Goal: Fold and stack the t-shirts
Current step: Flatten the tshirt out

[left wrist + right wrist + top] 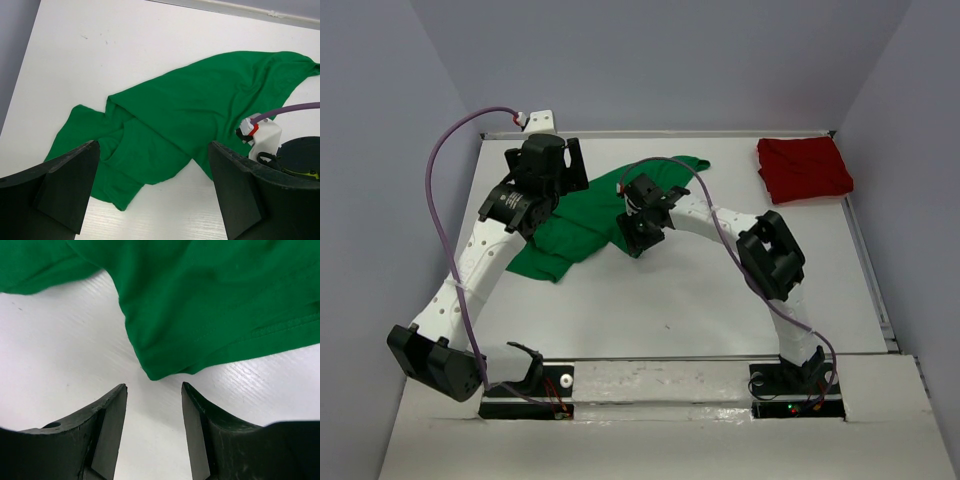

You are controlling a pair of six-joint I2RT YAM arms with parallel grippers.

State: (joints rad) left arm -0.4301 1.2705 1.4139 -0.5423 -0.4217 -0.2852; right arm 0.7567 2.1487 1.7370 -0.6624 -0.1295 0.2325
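Observation:
The bright green t-shirt [570, 238] lies crumpled and spread out on the white table, left of centre. It also spans the middle of the left wrist view [200, 110]. The dark red t-shirt [804, 167] lies folded at the back right corner. My left gripper [555, 165] hovers high over the green shirt, wide open and empty [154, 145]. My right gripper [637, 238] is low over the table at the shirt's near edge. It is open [154, 390], with a corner of the green shirt [155, 371] just ahead of the fingertips and nothing between the jaws.
Grey walls close the table [670, 300] at the back and on both sides. Purple cables [438, 170] loop over each arm. The right arm's white connector block [262, 136] sits on the green shirt's right part in the left wrist view.

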